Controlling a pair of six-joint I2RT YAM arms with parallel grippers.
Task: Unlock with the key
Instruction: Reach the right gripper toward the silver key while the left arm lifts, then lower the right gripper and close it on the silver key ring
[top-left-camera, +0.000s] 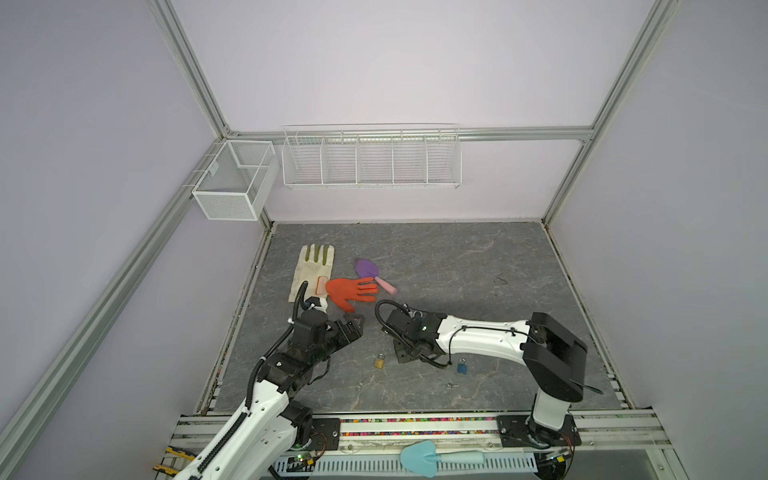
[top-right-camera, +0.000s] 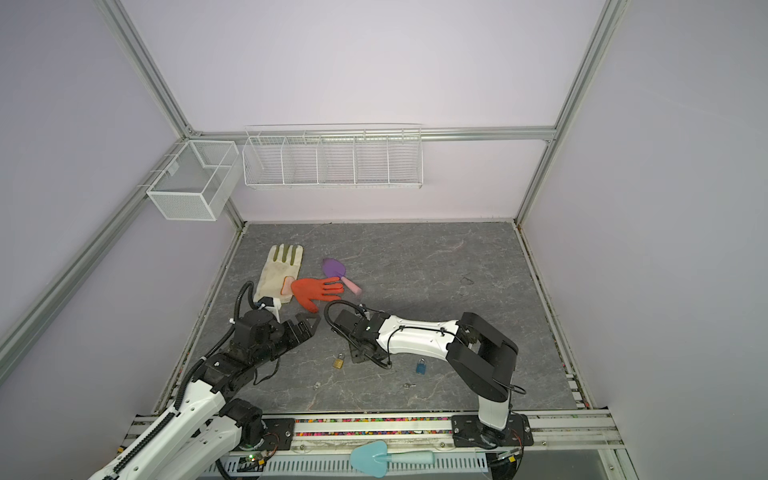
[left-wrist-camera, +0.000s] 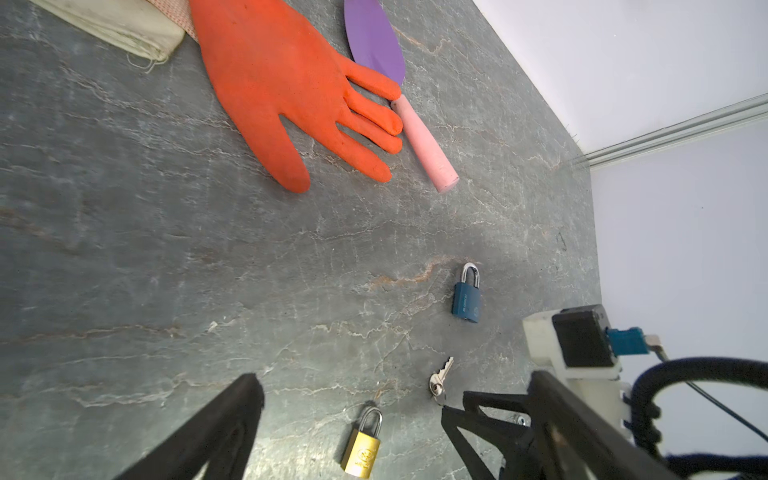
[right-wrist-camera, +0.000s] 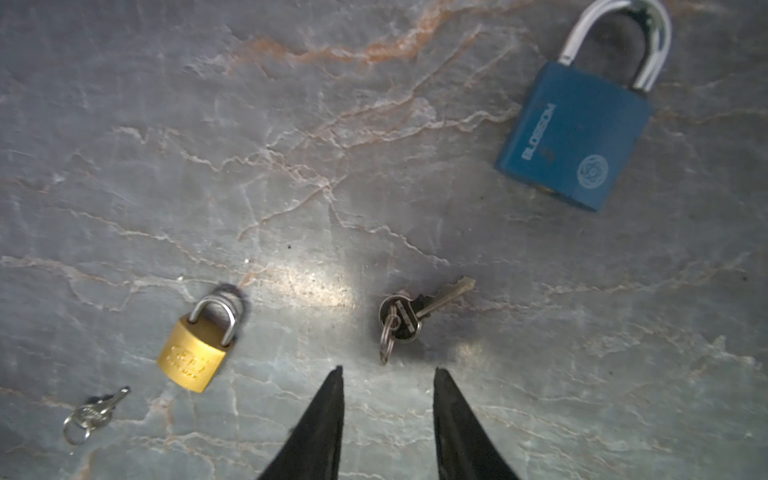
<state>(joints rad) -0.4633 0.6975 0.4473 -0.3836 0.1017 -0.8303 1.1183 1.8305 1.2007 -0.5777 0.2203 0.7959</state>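
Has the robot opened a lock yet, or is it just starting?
Just starting. Done: nothing; the blue padlock and the gold padlock lie on the table, shackles shut. In hand: the right gripper, open and empty, is close to the dark-headed key, probably going for it. Still to do: grasping a key, fitting it into a padlock and turning. The left gripper is open and empty too.

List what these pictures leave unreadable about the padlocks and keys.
Black-headed key and small silver key: specks in both top views, too small.
Gold padlock: lettering blurred in the right wrist view.
Blue padlock: shackle top cut by that view's edge.
Which key fits which padlock: not shown.
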